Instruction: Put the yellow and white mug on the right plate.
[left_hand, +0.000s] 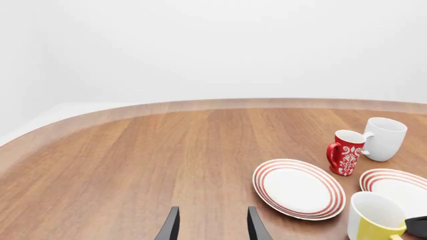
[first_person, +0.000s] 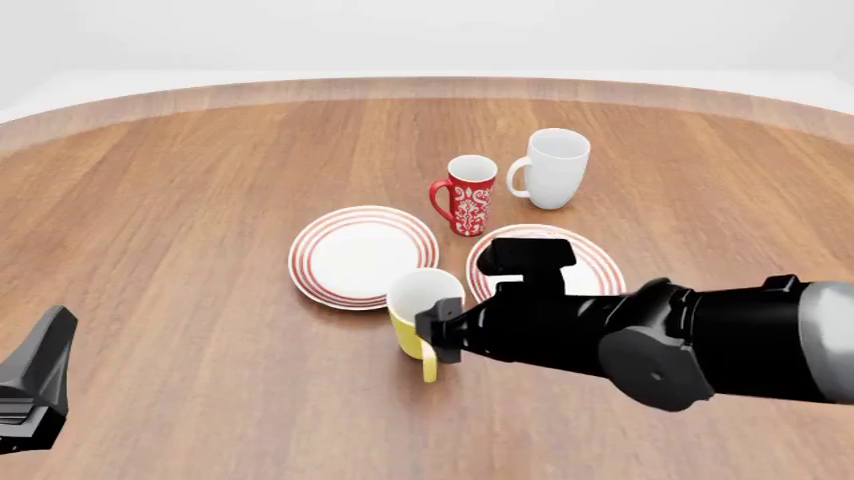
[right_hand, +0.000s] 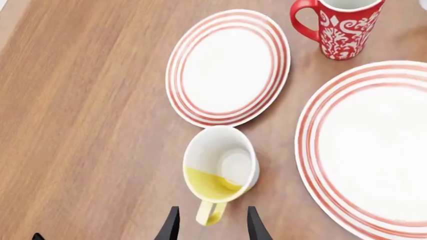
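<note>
The yellow and white mug (first_person: 424, 308) stands upright on the table, just in front of the gap between the two plates, handle toward me. In the right wrist view the mug (right_hand: 220, 167) shows its white inside. My right gripper (right_hand: 213, 211) is open, with one finger on each side of the yellow handle (right_hand: 209, 214), not closed on it. In the front view the right gripper (first_person: 435, 342) is low on the near side of the mug, at its handle. The right plate (first_person: 594, 262), white with red rings, lies partly under my right arm; it also shows in the right wrist view (right_hand: 373, 150). My left gripper (left_hand: 212, 212) is open and empty, at the near left (first_person: 38, 388).
The left plate (first_person: 363, 255) lies left of the right plate and just beyond the yellow mug. A red white-patterned mug (first_person: 469, 195) and a taller white mug (first_person: 554, 168) stand behind the plates. The table's curved far edge (first_person: 427, 88) runs across the back.
</note>
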